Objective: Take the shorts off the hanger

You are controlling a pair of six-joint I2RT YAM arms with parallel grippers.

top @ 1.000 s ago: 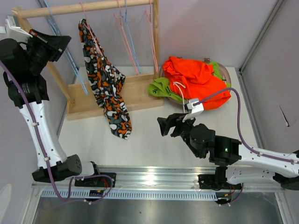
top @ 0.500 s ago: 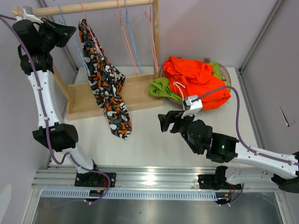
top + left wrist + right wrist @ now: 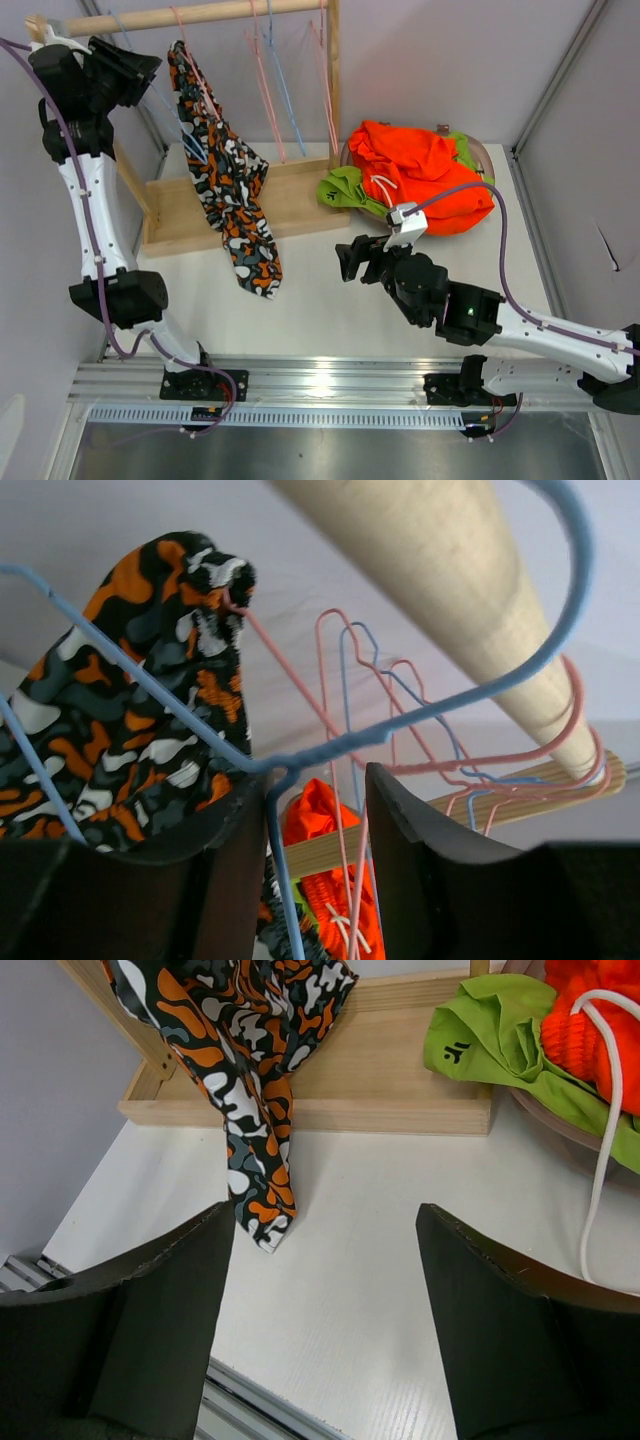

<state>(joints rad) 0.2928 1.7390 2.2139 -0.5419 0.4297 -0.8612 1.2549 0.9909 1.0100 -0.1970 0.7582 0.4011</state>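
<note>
The camouflage shorts [image 3: 228, 190] hang from a pink hanger [image 3: 192, 62] on the wooden rod [image 3: 200, 15], their lower end resting on the table. They also show in the left wrist view [image 3: 120, 700] and the right wrist view [image 3: 250, 1050]. My left gripper [image 3: 145, 68] is raised by the rod's left end, open [image 3: 315, 810], with a blue hanger wire [image 3: 285, 880] between its jaws. The orange shorts [image 3: 420, 165] and lime green shorts [image 3: 345, 188] lie in a basket [image 3: 483, 152]. My right gripper [image 3: 348, 262] is open and empty above the table [image 3: 325, 1260]. The navy-black and olive shorts are out of view.
The wooden rack's base [image 3: 295, 200] and right post [image 3: 333, 80] stand at the back. Several empty pink and blue hangers [image 3: 272, 90] hang on the rod. A white drawstring [image 3: 600, 1130] trails from the orange shorts. Walls close in left and right.
My left arm has swung down at the rod's left end, next to the hanging shorts. My right gripper has drifted slightly left and away.
</note>
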